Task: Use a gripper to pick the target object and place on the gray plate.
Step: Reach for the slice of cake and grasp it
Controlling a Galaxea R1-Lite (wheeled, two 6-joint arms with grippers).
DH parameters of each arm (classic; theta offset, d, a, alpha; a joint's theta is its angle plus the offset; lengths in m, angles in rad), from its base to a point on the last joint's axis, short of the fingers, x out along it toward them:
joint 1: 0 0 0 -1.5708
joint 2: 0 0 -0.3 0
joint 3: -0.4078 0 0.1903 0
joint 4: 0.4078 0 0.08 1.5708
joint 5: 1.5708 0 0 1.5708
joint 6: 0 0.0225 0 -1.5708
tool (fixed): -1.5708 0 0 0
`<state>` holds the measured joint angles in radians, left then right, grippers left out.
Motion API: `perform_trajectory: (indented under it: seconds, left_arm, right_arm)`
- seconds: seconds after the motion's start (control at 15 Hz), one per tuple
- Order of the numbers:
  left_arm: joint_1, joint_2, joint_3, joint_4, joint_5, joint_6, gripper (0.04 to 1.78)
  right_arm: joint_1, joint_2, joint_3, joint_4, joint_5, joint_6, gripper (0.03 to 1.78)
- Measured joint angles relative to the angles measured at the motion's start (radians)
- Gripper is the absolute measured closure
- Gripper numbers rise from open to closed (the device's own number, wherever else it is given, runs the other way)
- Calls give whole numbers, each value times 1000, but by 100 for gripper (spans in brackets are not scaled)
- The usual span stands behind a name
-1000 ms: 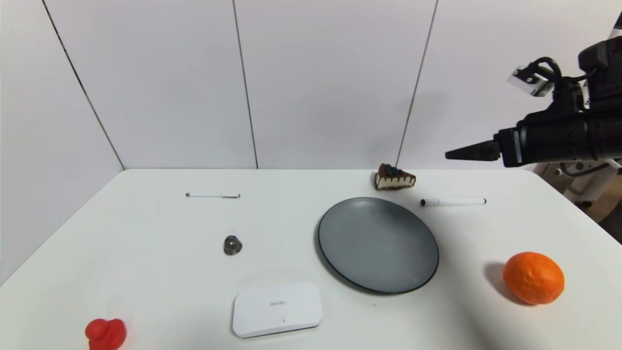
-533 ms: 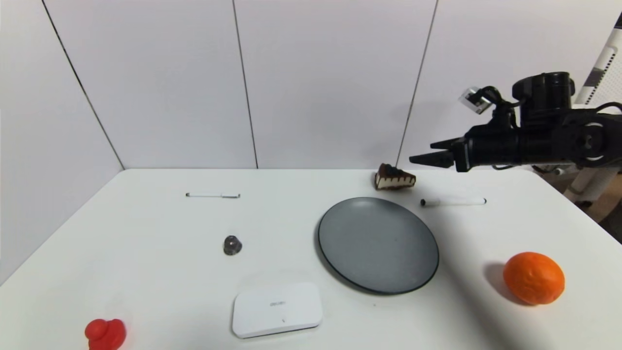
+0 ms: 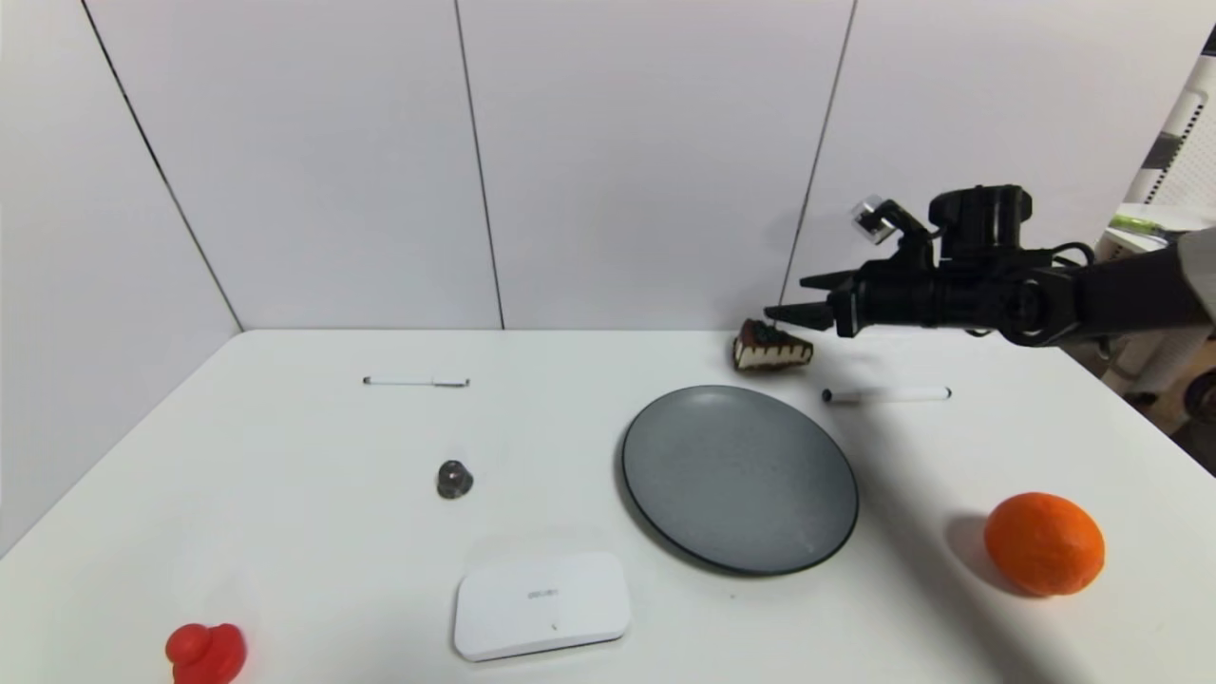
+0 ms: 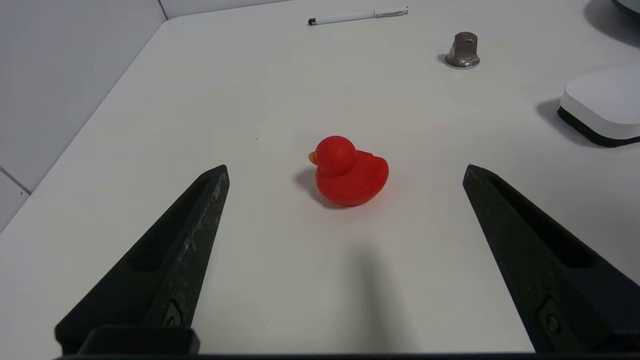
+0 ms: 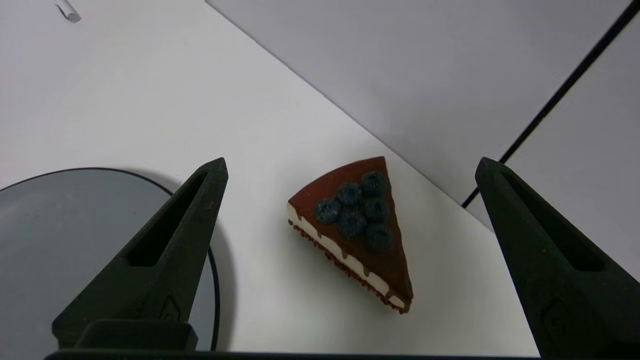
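Right tool is hovering above the far right part of the worktop in the head view, its two fingers spread wide, tips just above and beside the cake slice. That slice is sitting near the worktop's back edge, close to the wall, just behind the gray plate without touching it. A white pen is lying to the right of the slice, and an orange is resting well apart near the right front.

Left tool, in the left wrist view, is idling wide open over the near left corner, with a red duck sitting on the worktop between its fingers.

Seen from the right wrist, the slice is showing a chocolate-brown top with a cluster of dark blueberries and a cream side streaked with brown drips. It is lying between the spread fingers, untouched, with bare worktop on both sides. The plate's rim is passing under one finger, and the wall is rising just behind the slice.
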<state>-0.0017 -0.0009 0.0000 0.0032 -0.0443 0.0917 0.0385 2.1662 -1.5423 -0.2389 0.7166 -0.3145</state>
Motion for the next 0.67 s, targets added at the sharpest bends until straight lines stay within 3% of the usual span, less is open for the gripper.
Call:
perform_trajectory:
  seconds: [0.4,0.67]
  left_arm:
    - [0,0,0,0,0,0,13]
    - [0,0,0,0,0,0,13]
  right_arm:
    - [9,46,-5,-46,4,-2,10]
    - [8,86,-7,-100,9,-43,10]
